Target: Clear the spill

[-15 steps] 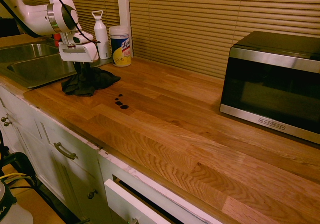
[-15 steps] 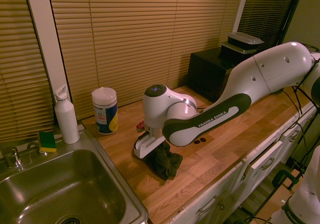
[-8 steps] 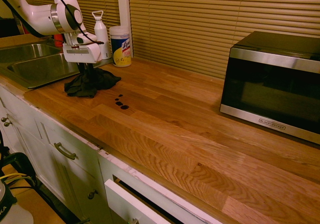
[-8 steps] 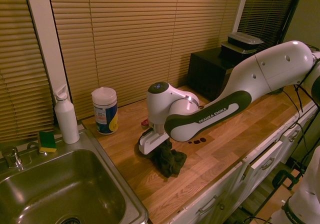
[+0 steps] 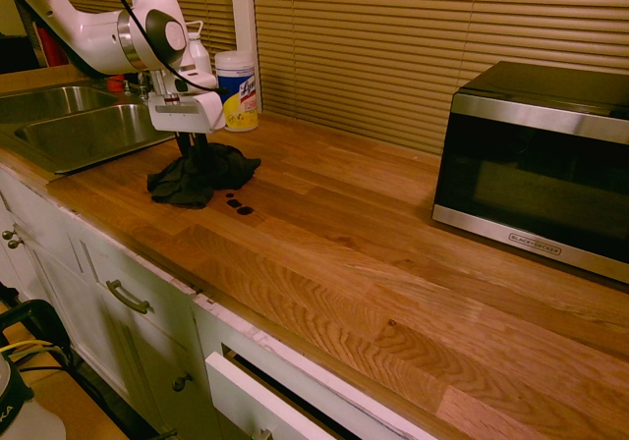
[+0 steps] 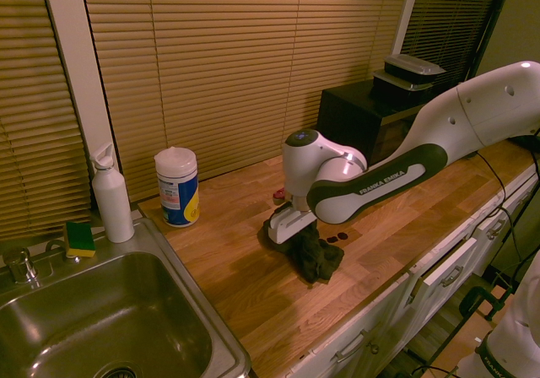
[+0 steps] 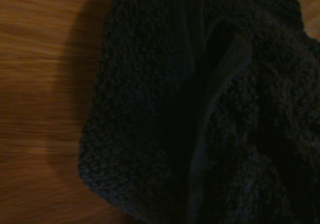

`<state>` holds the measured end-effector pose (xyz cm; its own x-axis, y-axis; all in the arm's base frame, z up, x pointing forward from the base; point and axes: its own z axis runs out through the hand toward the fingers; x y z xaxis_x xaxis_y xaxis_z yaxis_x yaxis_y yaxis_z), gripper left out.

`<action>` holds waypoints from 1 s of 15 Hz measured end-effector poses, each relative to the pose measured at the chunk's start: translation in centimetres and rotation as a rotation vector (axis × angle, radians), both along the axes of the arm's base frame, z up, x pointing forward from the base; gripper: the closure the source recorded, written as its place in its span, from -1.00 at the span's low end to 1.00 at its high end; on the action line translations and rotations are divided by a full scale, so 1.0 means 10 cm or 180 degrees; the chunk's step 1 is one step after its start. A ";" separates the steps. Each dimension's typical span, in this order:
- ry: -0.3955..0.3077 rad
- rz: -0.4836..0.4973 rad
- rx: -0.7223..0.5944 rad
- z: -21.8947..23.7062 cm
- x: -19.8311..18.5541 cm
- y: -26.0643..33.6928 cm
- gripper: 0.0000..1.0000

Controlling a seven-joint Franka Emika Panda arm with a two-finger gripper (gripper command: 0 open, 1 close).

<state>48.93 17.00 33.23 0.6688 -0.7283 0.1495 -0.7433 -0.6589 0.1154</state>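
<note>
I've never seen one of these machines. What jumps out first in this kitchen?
A big white arm reaches over the wooden counter, its tool pinching a dark cloth that trails on the wood. Right beside the cloth lie a few small dark drops. A black microwave stands further along, and a steel sink at the other end.

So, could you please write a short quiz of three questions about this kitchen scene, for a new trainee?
1. True or false: the gripper is shut on the dark cloth.
2. Which stands nearest the white bottle? A) microwave B) wipes canister C) the spill
3. Fill in: the yellow-green sponge lies beside the ____.

Key: 1 true; 2 B; 3 sink.
</note>
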 end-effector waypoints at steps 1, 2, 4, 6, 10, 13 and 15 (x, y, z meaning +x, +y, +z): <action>0.0001 -0.0046 -0.0006 0.00 -0.04 -0.15 1.00; 0.0012 -0.0100 -0.0015 0.00 -0.09 -0.31 1.00; -0.0013 -0.0180 0.0000 -0.01 -0.15 -0.60 1.00; -0.0003 -0.0272 0.0011 -0.01 -0.21 -0.90 1.00; -0.0014 -0.0438 0.0090 -0.01 -0.26 -1.39 1.00; -0.0029 -0.0554 0.0204 0.00 -0.26 -1.72 1.00; -0.0038 -0.0653 0.0263 0.00 -0.27 -2.03 1.00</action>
